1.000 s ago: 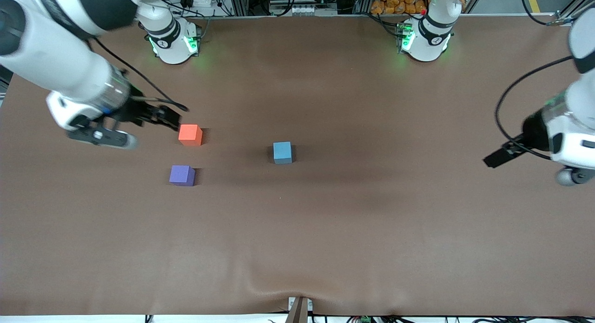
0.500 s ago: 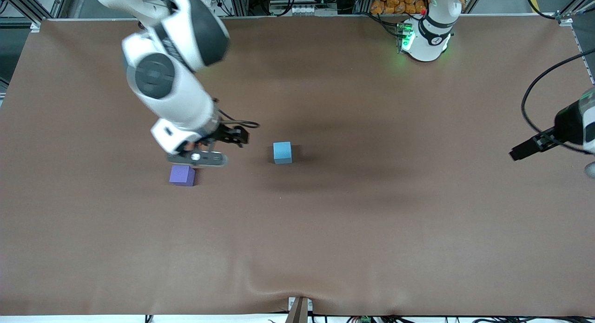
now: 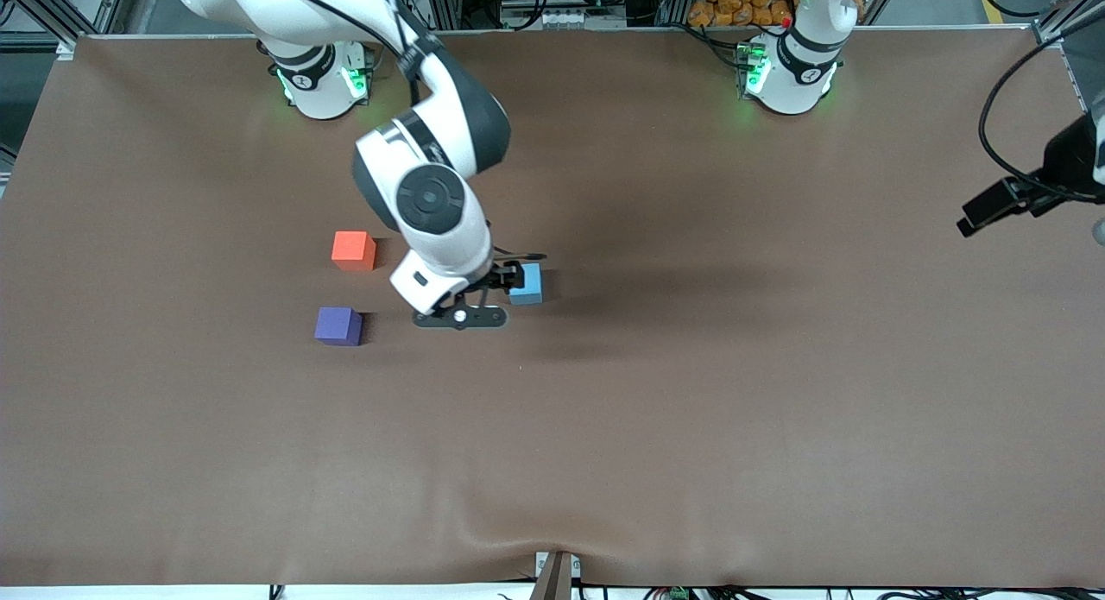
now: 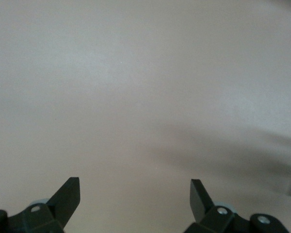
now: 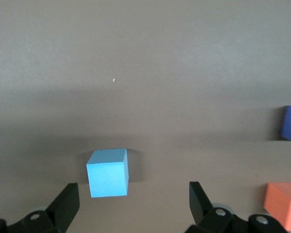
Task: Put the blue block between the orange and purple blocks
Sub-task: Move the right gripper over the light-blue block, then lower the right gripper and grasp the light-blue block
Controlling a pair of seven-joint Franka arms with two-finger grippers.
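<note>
Blue block (image 5: 108, 173) just off open right hand (image 5: 133, 201)

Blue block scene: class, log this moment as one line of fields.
right gripper: open, beside blue block | left gripper: open, waiting | orange block, purple block: apart, gap unfilled

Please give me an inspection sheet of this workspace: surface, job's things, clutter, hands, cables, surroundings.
Surface: brown table cover, wrinkled at the edge nearest the front camera.
Job's things: blue block on the table, apart from the others; orange block and purple block toward the right arm's end, with a gap between them.
Clutter: nothing seen.
Hands: right hand open, over the table beside the blue block, not gripping it; left hand open, waiting over bare table at the left arm's end.
Cables: black cable looping from the left arm.
Surroundings: metal frames and orange items past the arm bases.
</note>
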